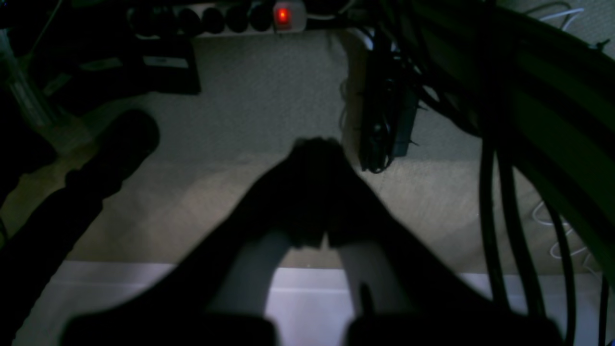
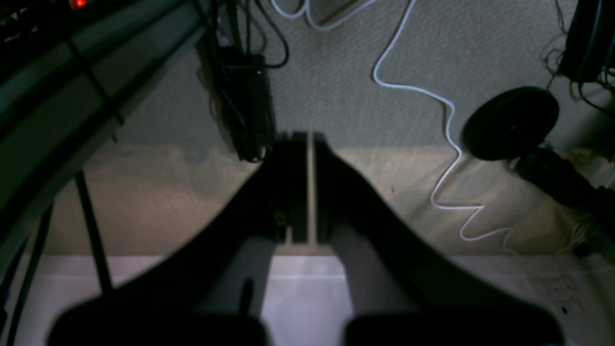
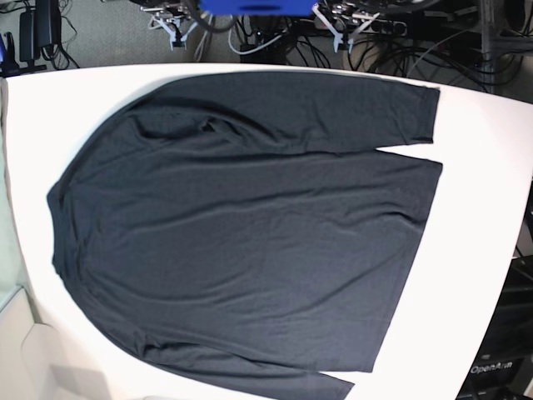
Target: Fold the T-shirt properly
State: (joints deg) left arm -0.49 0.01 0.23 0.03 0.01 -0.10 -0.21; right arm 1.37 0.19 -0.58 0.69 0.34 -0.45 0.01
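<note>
While empty, both hands (image 1: 314, 192) (image 2: 307, 187) shut.

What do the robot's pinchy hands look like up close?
Both are very dark, almost black. The left gripper has two fingers that start wide and curve in to a narrow tip. The right gripper has the same tapering shape, with flat pads at its tip. No cables or markings show on either.
</note>
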